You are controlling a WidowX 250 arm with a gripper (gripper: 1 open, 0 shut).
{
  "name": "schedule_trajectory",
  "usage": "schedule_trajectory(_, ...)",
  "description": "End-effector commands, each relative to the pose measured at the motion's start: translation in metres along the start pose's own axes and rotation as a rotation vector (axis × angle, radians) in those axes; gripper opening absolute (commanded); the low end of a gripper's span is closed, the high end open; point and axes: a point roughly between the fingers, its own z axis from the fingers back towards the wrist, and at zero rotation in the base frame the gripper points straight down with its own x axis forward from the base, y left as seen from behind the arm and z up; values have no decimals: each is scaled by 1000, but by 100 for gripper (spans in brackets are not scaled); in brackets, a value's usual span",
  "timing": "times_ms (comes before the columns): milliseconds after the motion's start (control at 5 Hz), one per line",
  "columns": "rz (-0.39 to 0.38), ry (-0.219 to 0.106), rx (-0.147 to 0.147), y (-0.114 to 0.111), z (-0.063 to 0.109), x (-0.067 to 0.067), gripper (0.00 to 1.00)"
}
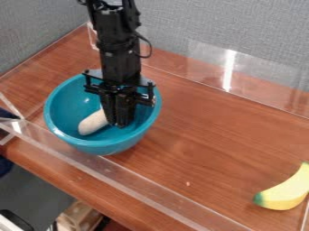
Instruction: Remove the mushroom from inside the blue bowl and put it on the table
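From my remote station, I see the black robot arm reaching straight down into the round, glossy teal-blue bowl (pixel 103 115), which sits toward the left end of the reddish-brown wood-grain table (pixel 205 117) with its low clear acrylic walls (pixel 229 65). The arm's black gripper (pixel 121 119) stands inside the bowl with its jaws drawn narrow, close together. The small toy mushroom (pixel 92 123), showing mostly its thick cream-white stem, lies on the bowl's floor just to the left of the fingers (pixel 115 113); its cap end is hidden behind them, so I cannot tell whether the jaws are pinching it or merely touching it. Well apart from all this, a yellow toy banana (pixel 285 190) with a green tip lies at the table's lower right corner.
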Motion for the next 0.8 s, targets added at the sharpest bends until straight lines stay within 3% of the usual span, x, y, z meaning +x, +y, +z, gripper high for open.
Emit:
schedule_trajectory(0, -2, -20, 5, -5, 6, 1, 100)
schedule_trajectory(200, 0, -18, 4, -6, 9, 1, 0)
schedule_trajectory(600, -2, -18, 1, -13, 20, -1, 0)
